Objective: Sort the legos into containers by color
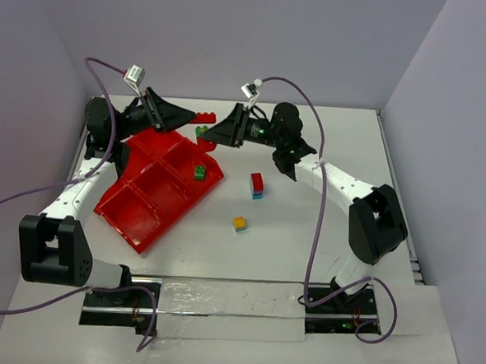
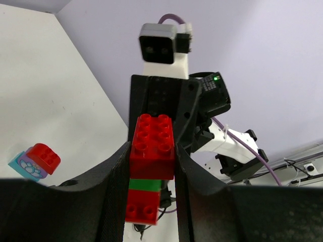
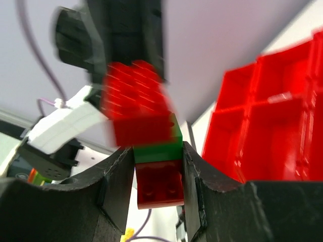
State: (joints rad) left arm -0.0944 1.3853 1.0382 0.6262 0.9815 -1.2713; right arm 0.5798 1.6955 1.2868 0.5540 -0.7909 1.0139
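Left gripper (image 2: 151, 154): fingers clenched on a red brick (image 2: 152, 135).
Right gripper (image 3: 158, 159): fingers clamped on a green brick (image 3: 156, 150), with a second red brick (image 3: 160, 187) beneath.
Held bricks: at 1 o'clock of the tray (image 1: 134, 204).
Tray: one green lego (image 1: 201, 173) in the 3 o'clock compartment.
Table (image 1: 288, 251): red-teal stack (image 1: 257, 185) at 3 o'clock of the tray, yellow-topped stack (image 1: 239, 224) at 4 o'clock.

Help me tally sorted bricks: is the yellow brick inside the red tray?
No, the yellow brick sits on the white table, outside the red tray and apart from it.
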